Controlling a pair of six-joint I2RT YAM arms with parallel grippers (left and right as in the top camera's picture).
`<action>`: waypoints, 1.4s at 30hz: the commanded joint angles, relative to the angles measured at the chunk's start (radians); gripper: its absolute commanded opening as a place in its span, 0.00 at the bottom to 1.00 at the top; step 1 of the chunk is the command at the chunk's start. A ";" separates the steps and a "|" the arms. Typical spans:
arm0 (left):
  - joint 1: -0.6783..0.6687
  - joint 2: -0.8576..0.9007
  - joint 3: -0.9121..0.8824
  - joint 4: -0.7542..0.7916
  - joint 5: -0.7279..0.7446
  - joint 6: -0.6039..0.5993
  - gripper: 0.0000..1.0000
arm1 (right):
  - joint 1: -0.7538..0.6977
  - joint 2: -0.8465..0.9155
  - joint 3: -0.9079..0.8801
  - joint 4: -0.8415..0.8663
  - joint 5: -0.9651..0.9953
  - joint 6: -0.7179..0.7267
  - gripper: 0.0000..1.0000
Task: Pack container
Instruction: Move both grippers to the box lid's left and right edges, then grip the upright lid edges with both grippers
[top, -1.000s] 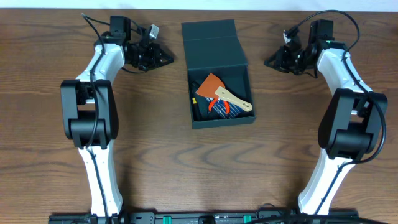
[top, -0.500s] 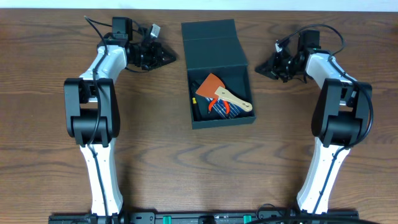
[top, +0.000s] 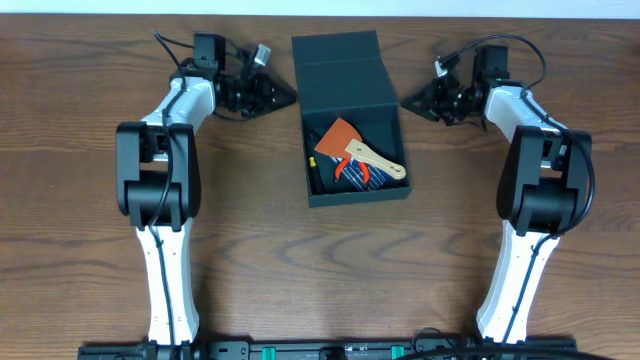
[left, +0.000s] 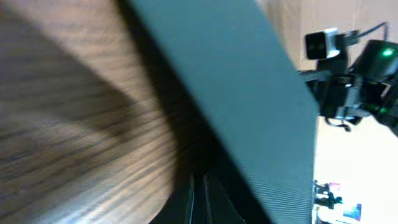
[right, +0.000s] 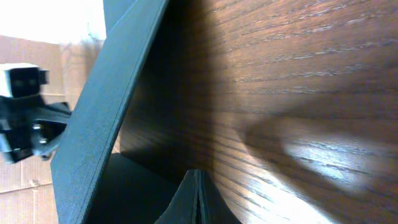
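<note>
The dark teal-grey container (top: 358, 196) stands open at the table's middle back, its flap lid (top: 340, 70) raised behind it. Inside lie an orange scraper with a wooden handle (top: 352, 143), red-handled pliers (top: 357, 174) and dark tools. My left gripper (top: 288, 98) is shut and empty, its tip just left of the lid. My right gripper (top: 408, 101) is shut and empty, its tip just right of the lid. The left wrist view shows the lid's edge (left: 249, 93) close above shut fingers (left: 200, 198). The right wrist view shows the lid (right: 102, 124) beside shut fingers (right: 198, 193).
The brown wooden table (top: 320, 270) extends in front of the container. Both arms reach along the back edge from the table's front corners. Cables hang near each wrist.
Both grippers have moved inward along the back of the table toward the lid's sides, the left to the right and the right to the left. The container has not moved.
</note>
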 joint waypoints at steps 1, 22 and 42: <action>-0.003 0.028 -0.009 -0.001 0.032 -0.012 0.06 | 0.009 0.005 0.000 0.004 -0.030 0.013 0.01; -0.016 0.064 -0.009 0.027 0.075 -0.015 0.06 | 0.013 0.005 0.000 0.006 -0.042 0.005 0.01; -0.045 0.083 -0.009 0.394 0.245 -0.240 0.06 | 0.017 0.005 0.000 0.002 -0.051 -0.029 0.01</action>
